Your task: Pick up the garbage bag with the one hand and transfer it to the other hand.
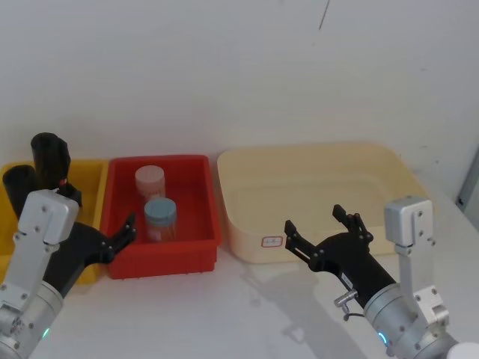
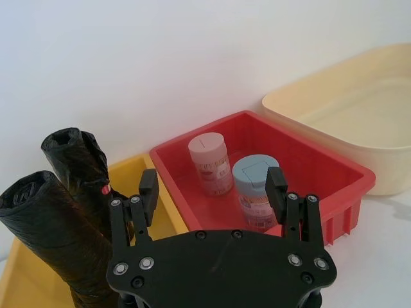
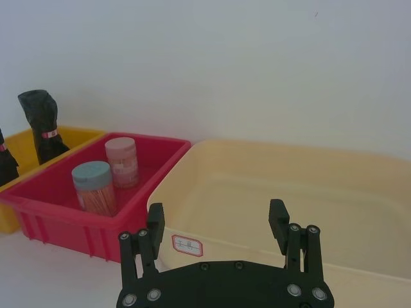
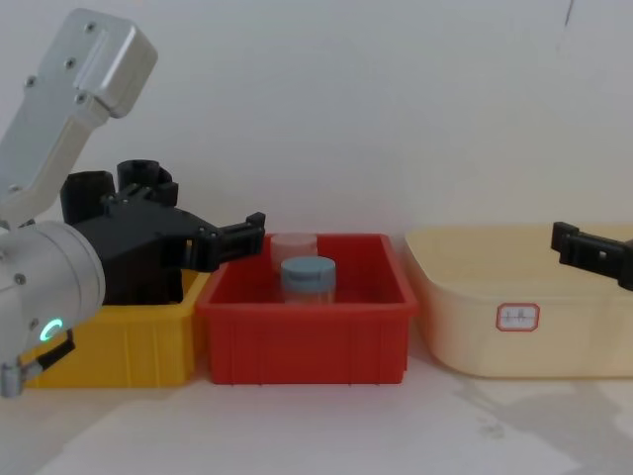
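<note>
The garbage bag (image 2: 38, 218), a black roll with a small red band, stands upright in the yellow bin (image 1: 91, 170) at the far left (image 1: 18, 184). Beside it, farther back, stands a second black roll (image 1: 51, 155) with a small red mark (image 2: 74, 157). My left gripper (image 1: 105, 224), on the arm with the green-teal light, hovers open and empty over the front of the yellow bin where it meets the red one, to the right of both rolls (image 2: 212, 179) (image 4: 242, 233). My right gripper (image 1: 314, 218) is open and empty in front of the cream tub (image 3: 217, 210).
A red bin (image 1: 209, 243) in the middle holds a pink-lidded jar (image 1: 150, 182) and a blue-lidded jar (image 1: 160, 217). A large cream tub (image 1: 247, 250) with a small red label sits on the right. A white wall rises close behind all three containers.
</note>
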